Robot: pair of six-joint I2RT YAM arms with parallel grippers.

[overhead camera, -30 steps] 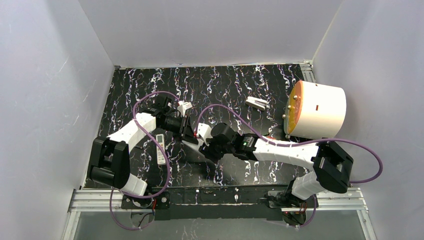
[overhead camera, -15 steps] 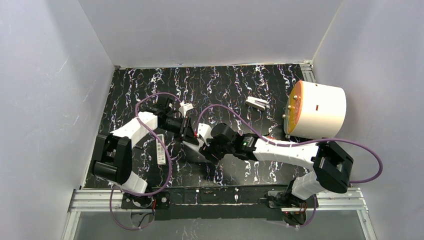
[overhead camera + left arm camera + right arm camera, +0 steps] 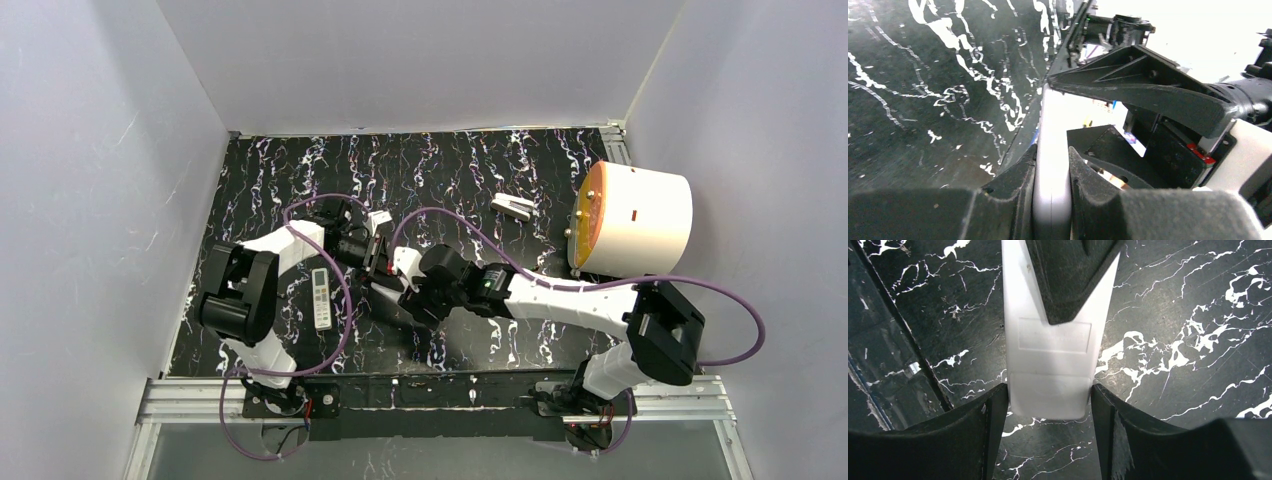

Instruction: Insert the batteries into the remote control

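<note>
A white remote control (image 3: 1050, 345) is held above the table between both grippers, its plain back facing the right wrist camera. My right gripper (image 3: 1049, 390) is part open around its long sides near one end. My left gripper (image 3: 1050, 160) is shut on its thin edge (image 3: 1052, 150), and one left finger (image 3: 1068, 275) lies across the remote's back. In the top view the two grippers meet mid-table, the left gripper (image 3: 372, 255) just behind the right gripper (image 3: 402, 285). No battery shows clearly in any view.
A second small remote with buttons (image 3: 321, 297) lies on the black marbled table (image 3: 470, 170) beside the left arm. A small white flat piece (image 3: 513, 207) lies at the back. A big white drum with an orange face (image 3: 635, 220) stands at the right.
My left arm's elbow and upper links have swung right and toward the back, and its gripper has shifted slightly right at the remote. The right arm has barely moved.
</note>
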